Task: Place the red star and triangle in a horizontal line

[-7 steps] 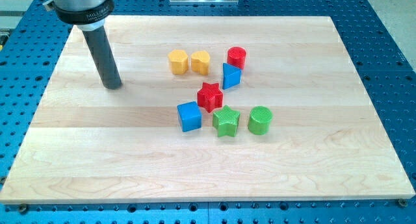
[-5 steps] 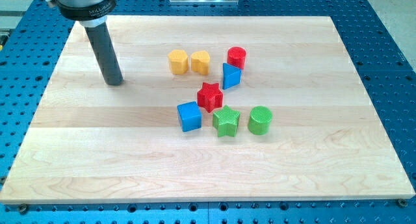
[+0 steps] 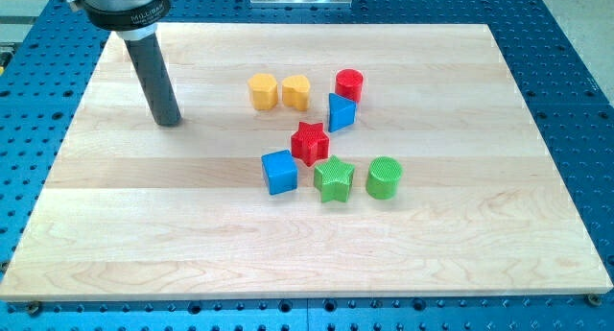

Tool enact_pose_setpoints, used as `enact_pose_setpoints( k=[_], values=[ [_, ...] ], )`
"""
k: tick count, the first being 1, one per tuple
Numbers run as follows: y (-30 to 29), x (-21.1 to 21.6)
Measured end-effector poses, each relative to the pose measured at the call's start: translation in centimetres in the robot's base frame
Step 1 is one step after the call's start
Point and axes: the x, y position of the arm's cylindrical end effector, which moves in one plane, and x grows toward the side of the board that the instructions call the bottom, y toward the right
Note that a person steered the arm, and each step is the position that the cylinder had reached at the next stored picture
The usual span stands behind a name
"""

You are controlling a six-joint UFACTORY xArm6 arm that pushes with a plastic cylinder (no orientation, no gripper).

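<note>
- Pale wooden board [image 3: 144,225] on blue perforated metal
- my tip [image 3: 170,123], bare dark rod holding nothing, well left of ridged red star [image 3: 309,143]
- blue triangle [image 3: 341,111] just up-right of star

A red star [image 3: 309,142], red cylinder [image 3: 349,84], blue triangle [image 3: 341,111] and blue cube [image 3: 279,172] sat on the pale wood-grain tabletop [image 3: 480,225]. Two yellow blocks [image 3: 263,91] [image 3: 296,91], a green star [image 3: 334,179] and a ribbed green cylinder [image 3: 383,177] joined them.
</note>
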Motion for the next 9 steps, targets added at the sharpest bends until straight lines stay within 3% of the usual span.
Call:
enact_pose_setpoints(
  k=[4, 5, 6, 9],
  values=[
    [5.7, -1.8],
    [5.7, 0.5],
    [5.3, 5.7],
    [11.6, 6.0]
  ],
)
